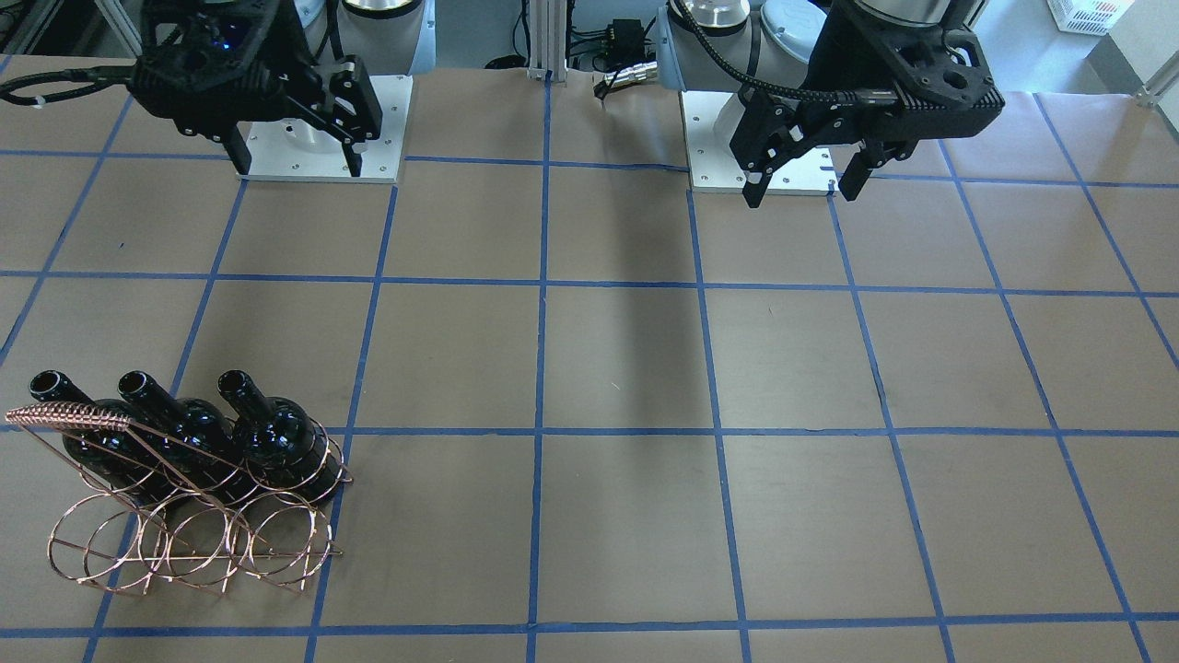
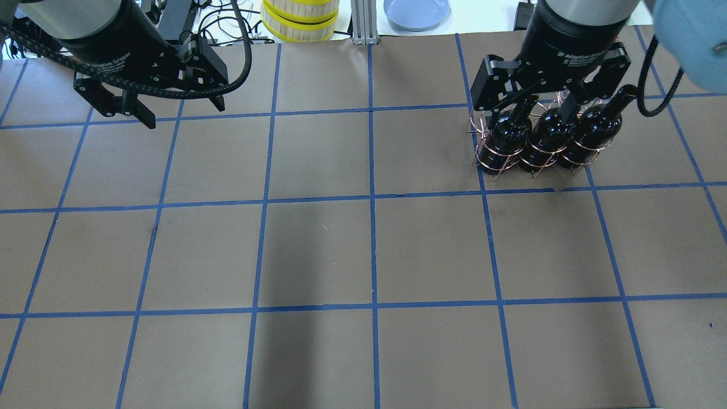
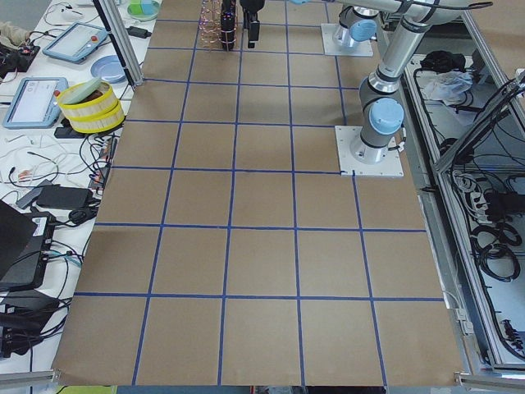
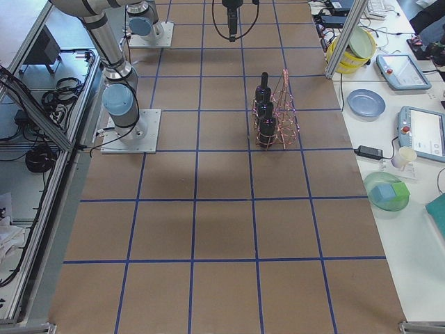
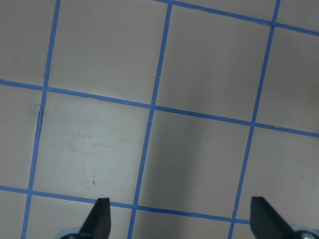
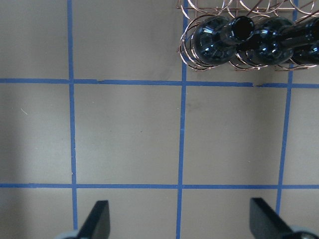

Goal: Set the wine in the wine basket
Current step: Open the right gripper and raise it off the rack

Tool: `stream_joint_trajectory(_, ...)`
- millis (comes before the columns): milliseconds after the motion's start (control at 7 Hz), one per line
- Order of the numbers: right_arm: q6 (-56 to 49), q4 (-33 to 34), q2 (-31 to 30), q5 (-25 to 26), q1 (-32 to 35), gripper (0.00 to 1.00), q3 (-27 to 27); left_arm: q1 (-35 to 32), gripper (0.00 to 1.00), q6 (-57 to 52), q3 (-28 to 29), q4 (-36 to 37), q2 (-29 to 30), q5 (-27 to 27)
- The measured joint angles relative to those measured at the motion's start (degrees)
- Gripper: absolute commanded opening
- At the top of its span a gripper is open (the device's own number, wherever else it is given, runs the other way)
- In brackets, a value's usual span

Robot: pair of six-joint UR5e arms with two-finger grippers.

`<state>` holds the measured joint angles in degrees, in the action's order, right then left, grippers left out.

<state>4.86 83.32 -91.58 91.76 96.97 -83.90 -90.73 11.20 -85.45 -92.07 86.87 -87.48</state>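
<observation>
Left claw (image 1: 803, 191) spread wide, pointing down, right claw (image 1: 299, 166) likewise, both raised, empty

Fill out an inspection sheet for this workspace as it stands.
surface: brown paper table, blue tape grid, lying flat.
job's things: wine basket holds three black bottles, standing neck-up side by side.
clutter: nothing seen.
claws: left claw and right claw both open and empty, raised above the table.
cables: black hose loops beside the left claw; power brick with wires behind the table edge.
surroundings: blue plate, yellow-rimmed stack and teach pendant beyond the table.
</observation>
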Motion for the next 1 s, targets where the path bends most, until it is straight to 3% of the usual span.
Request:
stream_joint_trajectory(429, -3.8, 6.5, 1.4, -0.1, 0.5, 1.0, 0.2, -0.3, 1.0, -5.3, -0.5, -1.5, -0.4, -0.7)
stream_joint_trajectory(1000, -3.8, 5.7, 0.9, -1.9, -2.9, 1.0, 0.5, -0.3, 1.0, -10.0, -0.9, -2.2, -0.5, -1.9)
